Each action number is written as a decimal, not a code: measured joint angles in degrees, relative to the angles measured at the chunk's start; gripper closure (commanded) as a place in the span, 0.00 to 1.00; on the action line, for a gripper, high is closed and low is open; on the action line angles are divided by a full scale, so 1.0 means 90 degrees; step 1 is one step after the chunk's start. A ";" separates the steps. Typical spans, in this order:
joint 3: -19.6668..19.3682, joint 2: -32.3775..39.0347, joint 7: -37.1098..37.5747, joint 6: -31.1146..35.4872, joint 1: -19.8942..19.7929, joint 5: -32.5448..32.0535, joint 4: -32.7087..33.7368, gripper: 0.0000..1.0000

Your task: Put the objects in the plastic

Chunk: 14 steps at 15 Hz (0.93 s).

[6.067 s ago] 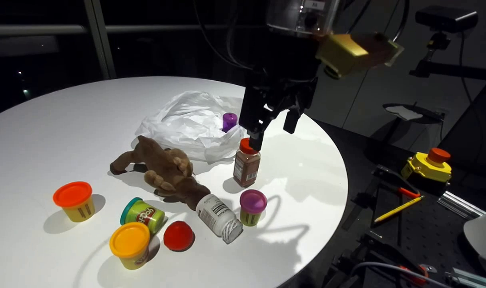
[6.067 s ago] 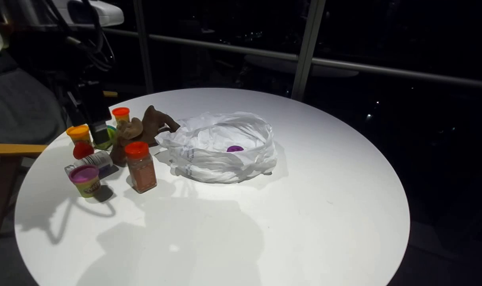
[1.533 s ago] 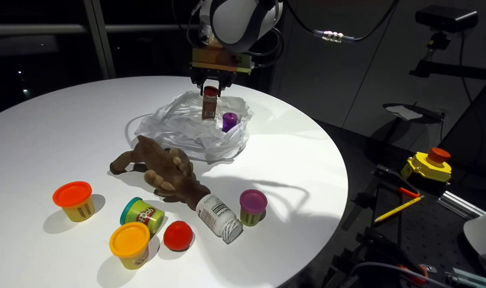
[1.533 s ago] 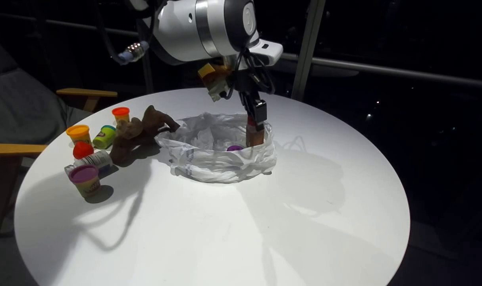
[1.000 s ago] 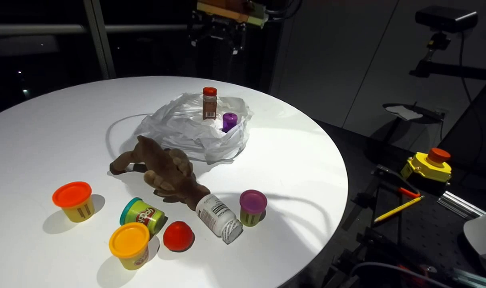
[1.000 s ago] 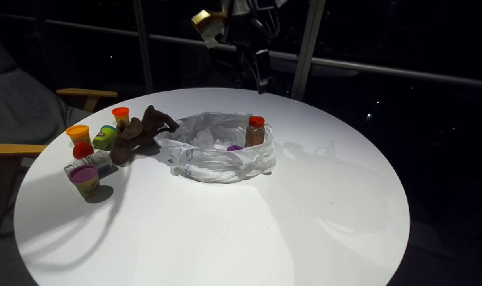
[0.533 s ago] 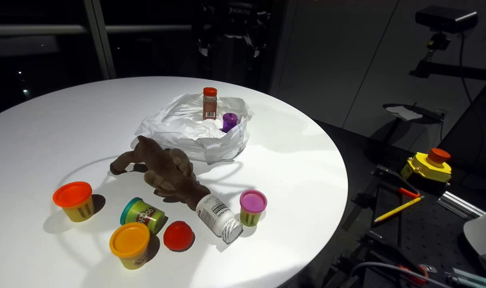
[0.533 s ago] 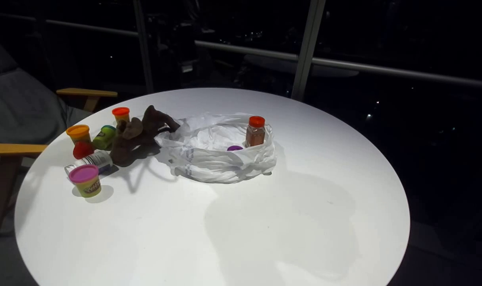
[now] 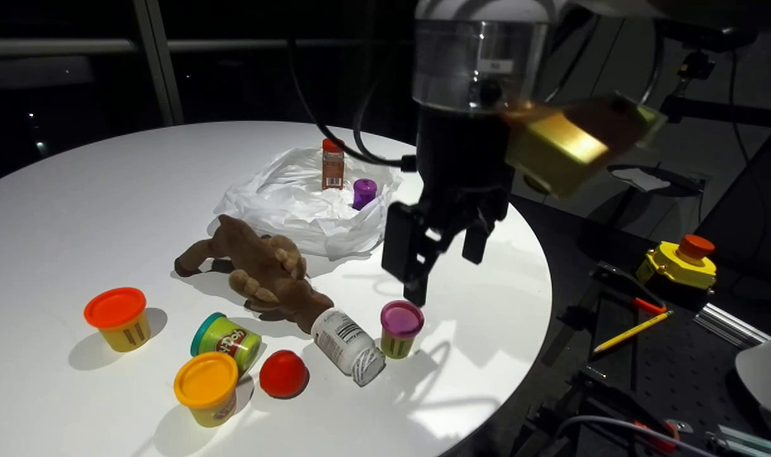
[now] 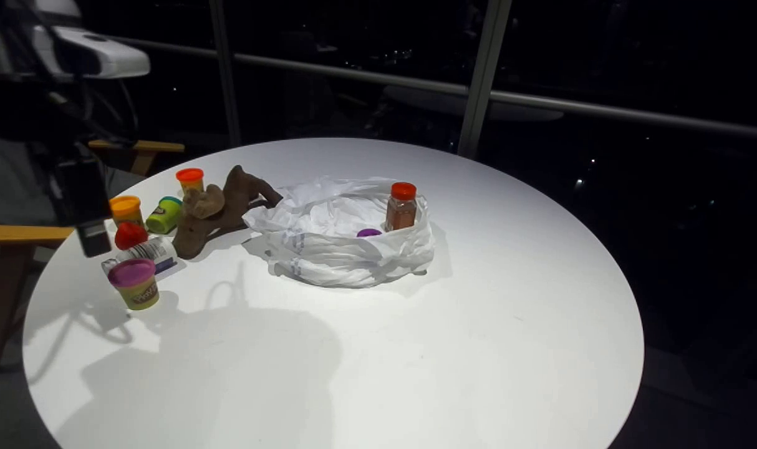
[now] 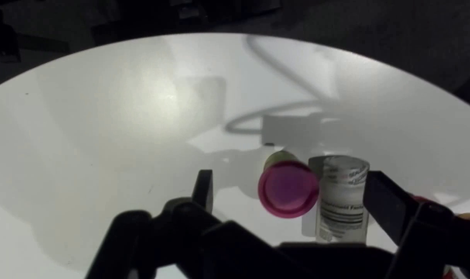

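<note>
Between the fingers (image 11: 203, 190): a small round tub with a flat pink-purple plastic lid (image 11: 288, 189) stands upright on the white table (image 10: 466, 349), probably the next pick; I can make out no contact.
Black gripper (image 9: 444, 275): fingers wide apart, nothing held, just above the tub.
Pink-purple lid: the tub is likely light, stiff and a touch slippery; best taken across the body below the rim, as pinching the lid alone could pop it off.
White plastic bottle with a clear-wrapped end (image 9: 344, 343): lies on its side just beside the tub, close to one finger in the wrist view; that finger could land on it, or closing could drag it in. It is hard and round, so may roll.
Whitish translucent thin-film bag (image 10: 347, 268): well apart from the fingers, holding a red-lidded jar with brown contents (image 9: 333, 171) and a small purple container (image 9: 364, 193); slack film, apt to snag on a fingertip.
Brown plush animal (image 9: 258, 260): past the bottle from the fingers; soft, should bear a firm hold round the body.
Farther from the fingers: a red ball-like thing (image 9: 282, 374), a green tub with a teal lid (image 9: 231, 341) on its side, an upright orange-lidded tub (image 9: 206, 385) and an upright red-lidded tub (image 9: 115, 317).
</note>
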 measured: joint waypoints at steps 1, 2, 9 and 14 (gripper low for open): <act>0.0143 -0.0002 0.0045 0.0415 0.0103 0.0080 -0.0222 0.00; 0.0260 -0.0003 0.0099 0.0796 0.0195 0.0109 -0.0415 0.00; 0.0301 0.0016 0.1124 0.2226 0.0425 -0.1388 -0.1148 0.00; -0.0117 0.0050 0.2151 0.2456 0.0422 -0.2928 -0.1127 0.00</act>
